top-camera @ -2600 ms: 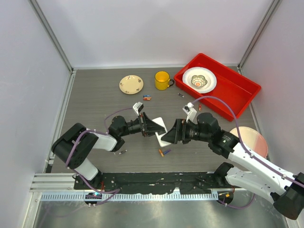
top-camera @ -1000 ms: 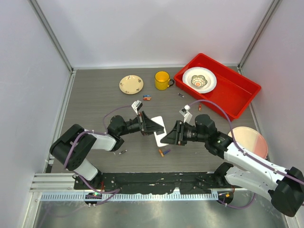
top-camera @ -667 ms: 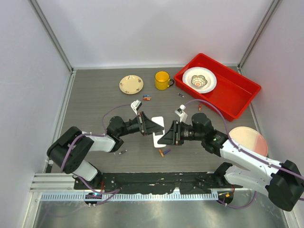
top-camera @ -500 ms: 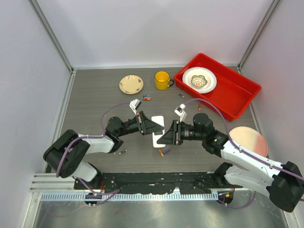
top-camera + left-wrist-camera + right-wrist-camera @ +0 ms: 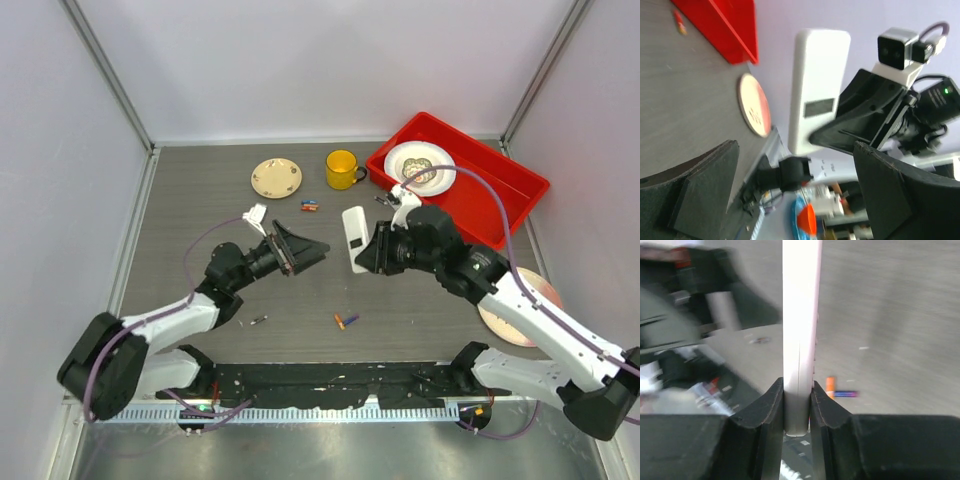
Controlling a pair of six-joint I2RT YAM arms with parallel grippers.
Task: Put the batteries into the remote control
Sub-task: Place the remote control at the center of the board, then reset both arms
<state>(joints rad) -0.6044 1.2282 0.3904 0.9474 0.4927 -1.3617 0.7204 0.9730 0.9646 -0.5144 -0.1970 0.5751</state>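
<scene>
remote control (image 5: 354,238) clamped by one end in right tool (image 5: 798,392), held above desk (image 5: 200,220), gripped end hidden, left tool (image 5: 305,246) wide open, empty, facing it, batteries (image 5: 345,320) loose on desk, right wrist view blurred

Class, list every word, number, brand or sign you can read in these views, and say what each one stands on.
No text can be read in any view.
The remote control: its grey label patch is too blurred to read.
Dark marks on the pink disc: too blurred to read.
Any print on the batteries: too small to read.
</scene>
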